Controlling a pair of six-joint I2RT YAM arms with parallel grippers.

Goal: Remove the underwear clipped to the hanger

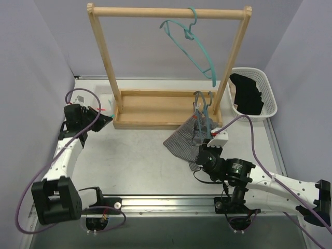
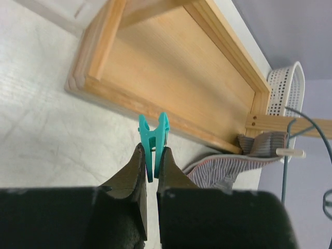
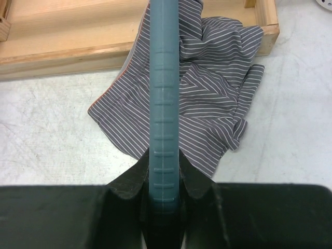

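The grey striped underwear (image 1: 188, 139) hangs from a clip on a grey-blue hanger, in front of the wooden rack's base (image 1: 155, 110). My right gripper (image 1: 210, 142) is shut on that hanger's bar (image 3: 164, 98), with the striped cloth (image 3: 212, 93) hanging beneath it. The black underwear (image 1: 248, 94) sits in the white basket (image 1: 270, 98). My left gripper (image 1: 105, 118) hovers left of the rack, shut on a teal clip (image 2: 153, 136); the striped underwear (image 2: 231, 168) shows to its right.
A teal hanger (image 1: 189, 44) hangs empty from the rack's top bar (image 1: 166, 12). The rack's uprights stand at left and right of its base. Grey walls close in on both sides, and cables trail from both arms.
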